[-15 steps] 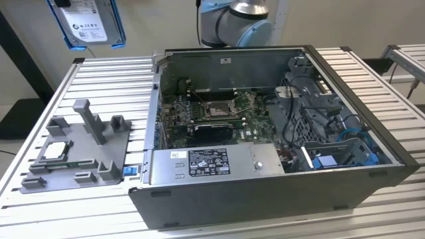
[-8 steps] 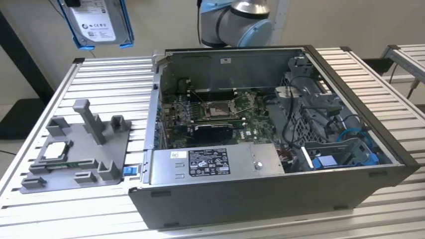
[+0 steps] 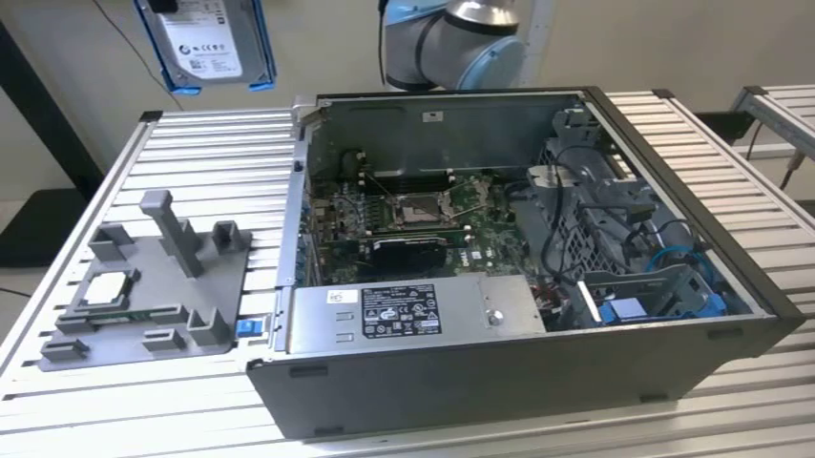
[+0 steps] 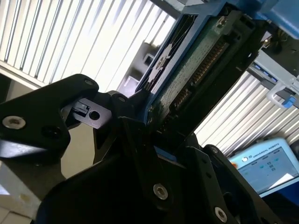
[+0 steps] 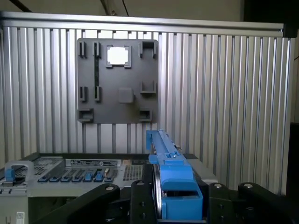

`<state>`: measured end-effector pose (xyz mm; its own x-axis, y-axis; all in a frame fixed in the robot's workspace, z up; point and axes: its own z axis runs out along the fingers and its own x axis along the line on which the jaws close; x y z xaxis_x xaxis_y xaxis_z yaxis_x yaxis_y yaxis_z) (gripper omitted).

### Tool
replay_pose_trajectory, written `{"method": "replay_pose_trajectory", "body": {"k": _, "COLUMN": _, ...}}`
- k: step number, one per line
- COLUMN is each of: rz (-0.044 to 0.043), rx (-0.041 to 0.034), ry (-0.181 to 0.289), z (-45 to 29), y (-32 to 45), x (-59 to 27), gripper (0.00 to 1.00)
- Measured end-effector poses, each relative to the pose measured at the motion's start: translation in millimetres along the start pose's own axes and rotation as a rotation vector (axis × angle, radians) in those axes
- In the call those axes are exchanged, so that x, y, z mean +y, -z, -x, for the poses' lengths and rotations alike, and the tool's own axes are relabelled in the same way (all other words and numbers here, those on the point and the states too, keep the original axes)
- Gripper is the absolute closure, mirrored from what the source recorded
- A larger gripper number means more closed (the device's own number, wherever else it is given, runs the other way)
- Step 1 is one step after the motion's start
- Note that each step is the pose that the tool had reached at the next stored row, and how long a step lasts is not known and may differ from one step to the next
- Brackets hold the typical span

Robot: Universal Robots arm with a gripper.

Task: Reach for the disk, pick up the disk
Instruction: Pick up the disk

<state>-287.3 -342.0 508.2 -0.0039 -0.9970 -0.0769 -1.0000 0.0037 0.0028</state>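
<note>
— While our gripper (image 5: 179,198) pinches the disk (image 3: 210,43) by its blue edges, where are we?
— Pickup looks done: it hangs high above the table (image 3: 204,162); any move, we judge, needs a firm clamp.

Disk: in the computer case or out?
Out. The disk hangs upright in the air, clamped in the end effector, clear of the open case.

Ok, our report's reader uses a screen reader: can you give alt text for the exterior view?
The disk, silver with a white label and blue bracket, hangs in the air at the exterior view's top left, clear of the slatted table. An open computer case lies on the table beside a grey fixture tray holding a processor chip.
</note>
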Motion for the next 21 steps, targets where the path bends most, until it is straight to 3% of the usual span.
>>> {"method": "replay_pose_trajectory", "body": {"k": 21, "rz": 0.0, "rx": 0.0, "ry": 0.0, "z": 0.3, "y": 0.0, "x": -68.5, "gripper": 1.0}}
